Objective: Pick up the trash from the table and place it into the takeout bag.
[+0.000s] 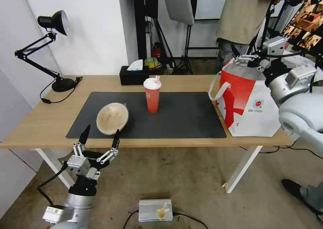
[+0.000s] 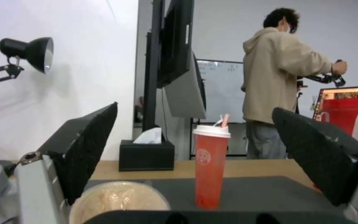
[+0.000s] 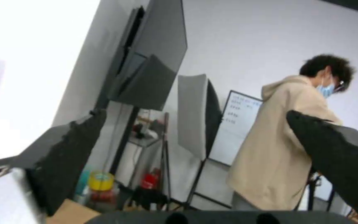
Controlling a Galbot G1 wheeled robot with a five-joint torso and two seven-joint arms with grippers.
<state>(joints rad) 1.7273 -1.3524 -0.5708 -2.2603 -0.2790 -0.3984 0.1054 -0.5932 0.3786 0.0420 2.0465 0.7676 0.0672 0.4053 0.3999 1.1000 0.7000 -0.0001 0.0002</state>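
Tan bowl (image 1: 112,118) before open left hand (image 1: 100,137)

The head camera looks forward and down from above the near edge of the table (image 1: 202,81), taking in the whole desk top, floor and back wall. The left wrist camera sits low, just off that near edge, facing level across the mat between the spread fingers of the left gripper (image 2: 195,155); the red drink cup (image 2: 210,168) and black tissue box (image 2: 146,155) it sees nearby also show in the head view, farther off. The right wrist camera, high over the takeout bag (image 1: 249,104), tilts upward between the parted fingers of the right gripper (image 3: 195,161) toward the back wall and studio stands.
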